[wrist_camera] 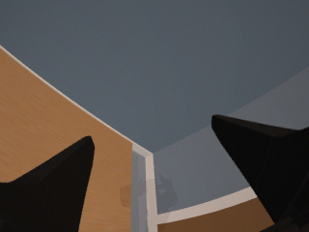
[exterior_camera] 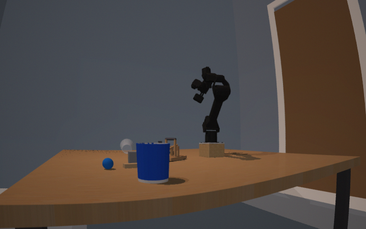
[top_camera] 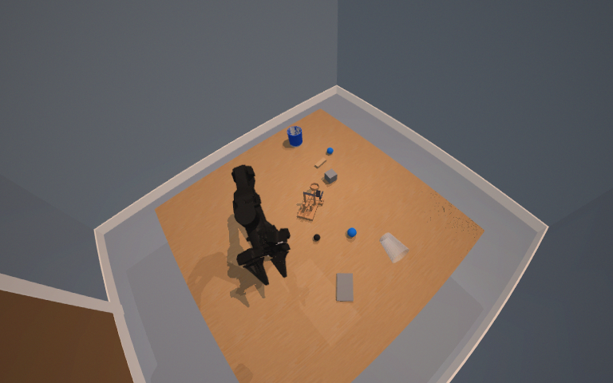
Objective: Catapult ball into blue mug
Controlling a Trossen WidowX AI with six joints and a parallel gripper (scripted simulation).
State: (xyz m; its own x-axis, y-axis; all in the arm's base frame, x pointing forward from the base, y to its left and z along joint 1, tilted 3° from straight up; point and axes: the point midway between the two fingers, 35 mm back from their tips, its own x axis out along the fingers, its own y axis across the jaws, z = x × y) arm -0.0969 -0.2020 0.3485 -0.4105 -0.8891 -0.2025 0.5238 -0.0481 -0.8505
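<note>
A blue mug (top_camera: 294,136) (exterior_camera: 153,161) stands upright near the table's far edge. The small wooden catapult (top_camera: 308,212) (exterior_camera: 176,158) stands mid-table; its round cup (top_camera: 314,186) looks empty, and the mug partly hides it in the exterior view. Black ball (top_camera: 317,237) lies near the catapult's base. One blue ball (top_camera: 351,231) lies to its right, another blue ball (top_camera: 330,151) (exterior_camera: 107,163) near the mug. My gripper (top_camera: 276,279) (exterior_camera: 195,91) (wrist_camera: 154,131) is open and empty, high above the table, away from the catapult and balls.
A grey cube (top_camera: 330,175) (exterior_camera: 131,157) and a wooden strip (top_camera: 320,163) (exterior_camera: 129,165) lie between catapult and mug. A clear cup (top_camera: 393,247) (exterior_camera: 127,145) lies on its side, right. A grey slab (top_camera: 344,287) lies nearer. Dark specks dot the right table edge.
</note>
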